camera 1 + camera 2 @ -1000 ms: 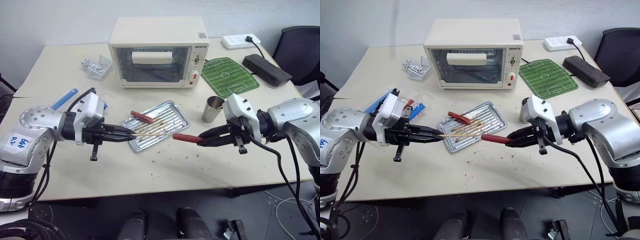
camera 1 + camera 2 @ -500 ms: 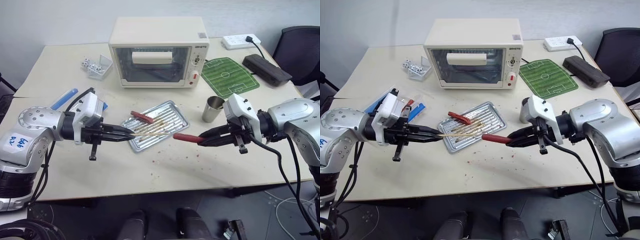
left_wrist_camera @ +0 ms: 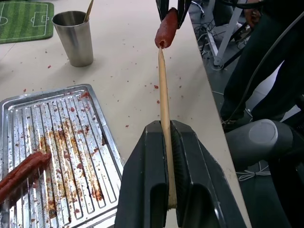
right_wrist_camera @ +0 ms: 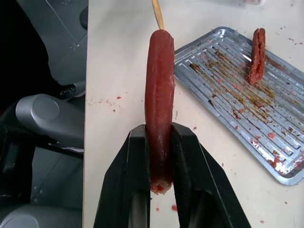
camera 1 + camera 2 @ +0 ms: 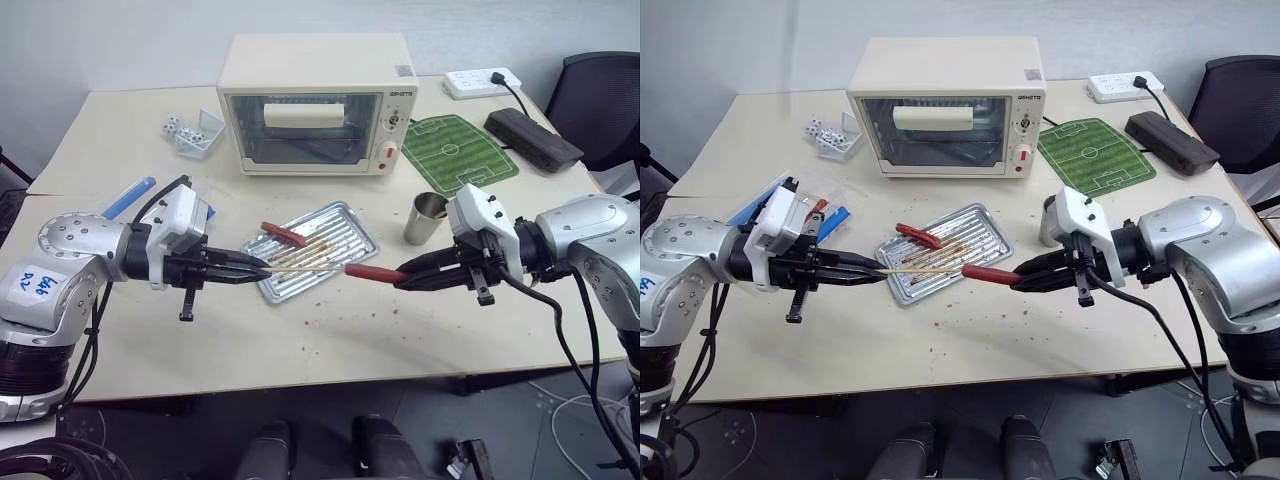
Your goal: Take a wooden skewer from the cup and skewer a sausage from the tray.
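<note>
I am seeing the left end effector (image 5: 262, 266) pinching the wooden skewer (image 5: 305, 268) tight between its two black fingers, the stick running level out toward the right arm, above the near part of the tray (image 5: 352, 246). The right end effector (image 5: 400, 277) is clamping the sausage (image 5: 366, 271) by its rear end, fingers pressed against both sides, with the free end pointing back at the skewer. In the left wrist view the skewer's tip is sitting right at the sausage's nose (image 3: 166, 29); I cannot tell whether it is touching or already entering. In the right wrist view the stick (image 4: 157, 13) is lining up with the far end of the sausage (image 4: 158, 99). Compared with a second ago, the sausage is standing slightly nearer the skewer, so the gap between tip and nose is closing; both arms otherwise look much as before and both grips are unchanged. A second sausage (image 5: 284, 233) is lying at the far left corner of the tray, as earlier. The cup (image 5: 424, 218) is standing upright on the counter (image 5: 300, 340) just right of the tray, behind the right end effector, with one more stick in it (image 3: 89, 8).
</note>
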`<action>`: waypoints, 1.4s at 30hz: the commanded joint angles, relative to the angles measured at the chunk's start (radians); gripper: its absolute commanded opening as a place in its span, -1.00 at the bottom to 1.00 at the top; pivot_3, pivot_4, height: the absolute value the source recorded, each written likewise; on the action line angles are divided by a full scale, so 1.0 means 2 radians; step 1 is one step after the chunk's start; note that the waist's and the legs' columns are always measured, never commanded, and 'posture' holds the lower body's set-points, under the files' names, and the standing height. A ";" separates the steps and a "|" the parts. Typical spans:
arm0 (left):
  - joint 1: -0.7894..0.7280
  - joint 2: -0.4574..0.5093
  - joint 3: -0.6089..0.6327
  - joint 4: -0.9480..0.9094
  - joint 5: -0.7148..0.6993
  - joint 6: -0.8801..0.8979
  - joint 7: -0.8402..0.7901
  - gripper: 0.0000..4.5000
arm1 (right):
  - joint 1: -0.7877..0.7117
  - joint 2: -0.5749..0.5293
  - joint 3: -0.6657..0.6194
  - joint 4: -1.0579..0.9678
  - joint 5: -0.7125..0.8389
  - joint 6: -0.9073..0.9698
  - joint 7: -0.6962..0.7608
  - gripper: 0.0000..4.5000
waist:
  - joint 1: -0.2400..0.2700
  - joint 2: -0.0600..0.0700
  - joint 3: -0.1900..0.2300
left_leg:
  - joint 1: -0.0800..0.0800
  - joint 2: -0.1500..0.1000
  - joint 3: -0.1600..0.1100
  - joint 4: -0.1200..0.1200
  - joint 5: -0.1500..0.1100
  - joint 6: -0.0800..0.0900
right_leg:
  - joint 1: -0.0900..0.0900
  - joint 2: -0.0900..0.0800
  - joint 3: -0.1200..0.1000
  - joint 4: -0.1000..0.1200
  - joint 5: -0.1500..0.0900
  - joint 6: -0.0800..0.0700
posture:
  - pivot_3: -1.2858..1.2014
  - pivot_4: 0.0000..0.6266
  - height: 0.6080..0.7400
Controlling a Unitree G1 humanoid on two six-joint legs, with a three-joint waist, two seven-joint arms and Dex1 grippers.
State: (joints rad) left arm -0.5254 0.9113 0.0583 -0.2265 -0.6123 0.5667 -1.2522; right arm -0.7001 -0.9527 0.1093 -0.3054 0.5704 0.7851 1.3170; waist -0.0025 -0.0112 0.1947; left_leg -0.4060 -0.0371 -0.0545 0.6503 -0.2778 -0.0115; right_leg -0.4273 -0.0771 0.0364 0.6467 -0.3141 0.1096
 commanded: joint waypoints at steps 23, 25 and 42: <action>-0.012 0.008 0.007 -0.014 -0.006 0.002 -0.011 -1.00 | 0.004 0.001 -0.002 0.000 -0.007 -0.024 0.002 -0.76 | 0.000 0.000 0.000 | 0.000 0.000 0.000 0.000 0.000 0.000 | 0.000 0.000 0.000 0.000 0.000 0.000 | 0.03 -0.52 1.00; -0.014 0.006 0.005 -0.012 -0.005 0.001 -0.011 -1.00 | -0.001 0.004 -0.004 -0.003 -0.004 -0.024 0.001 -0.76 | 0.000 0.000 0.000 | 0.000 0.000 0.000 0.000 0.000 0.000 | 0.000 0.000 0.000 0.000 0.000 0.000 | 0.03 -0.52 1.00; -0.027 0.007 0.000 0.016 0.009 -0.013 -0.022 -1.00 | 0.008 -0.012 -0.019 -0.028 0.015 -0.011 -0.001 -0.76 | 0.000 0.000 0.000 | 0.000 0.000 0.000 0.000 0.000 0.000 | 0.000 0.000 0.000 0.000 0.000 0.000 | 0.03 -0.52 1.00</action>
State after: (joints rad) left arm -0.5788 0.9070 0.0234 -0.1845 -0.5980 0.5561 -1.2908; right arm -0.6868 -0.9547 0.1106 -0.3554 0.5994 0.7824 1.3103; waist -0.0021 -0.0112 0.1947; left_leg -0.4061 -0.0372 -0.0545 0.6508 -0.2778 -0.0115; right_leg -0.4273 -0.0770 0.0364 0.6471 -0.3141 0.1096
